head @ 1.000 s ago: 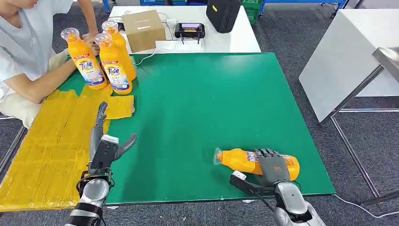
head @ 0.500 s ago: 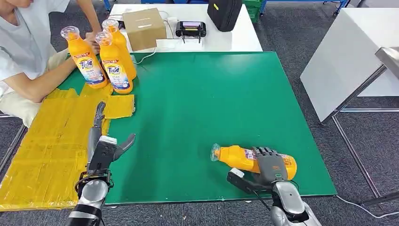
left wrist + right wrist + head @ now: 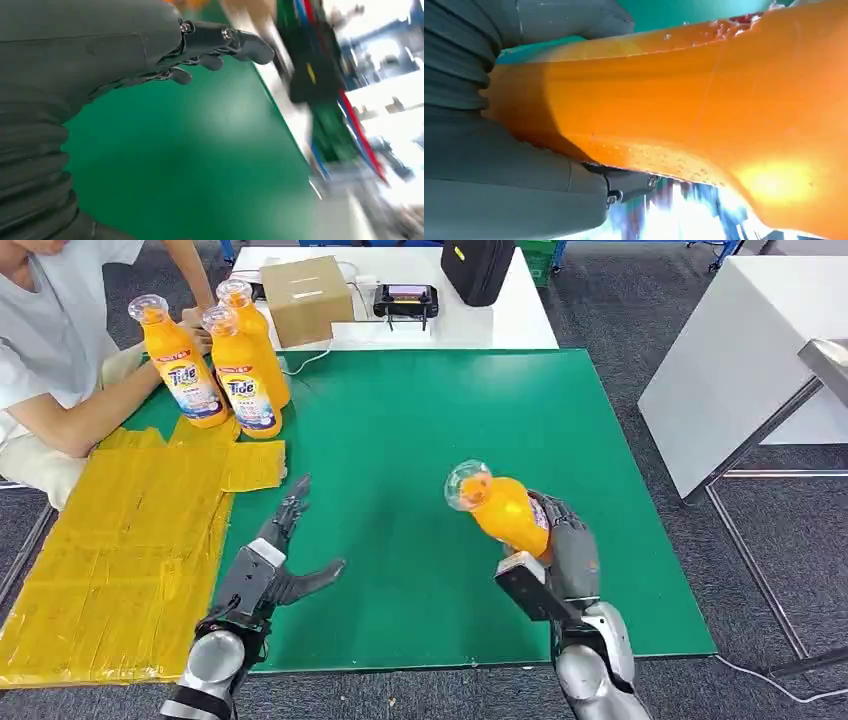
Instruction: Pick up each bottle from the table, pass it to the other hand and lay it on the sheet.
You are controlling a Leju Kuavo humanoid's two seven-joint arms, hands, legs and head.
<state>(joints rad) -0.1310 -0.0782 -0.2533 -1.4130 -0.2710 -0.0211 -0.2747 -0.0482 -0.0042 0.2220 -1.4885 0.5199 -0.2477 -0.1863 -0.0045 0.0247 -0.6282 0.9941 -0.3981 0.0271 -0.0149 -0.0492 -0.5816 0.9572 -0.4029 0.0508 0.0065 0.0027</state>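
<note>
Now my right hand [image 3: 562, 558] grips the orange plastic bottle [image 3: 499, 508], cap tilted far-left toward my left hand [image 3: 272, 570], spread wide and empty.

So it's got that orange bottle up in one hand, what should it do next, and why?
Probably bring the bottle across toward the left hand. The right hand grips it above the green table, and the left hand is open, facing it.

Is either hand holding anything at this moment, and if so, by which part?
The right hand grips an orange bottle around its body, cap end raised above the green mat. The left hand holds nothing, fingers spread.
</note>
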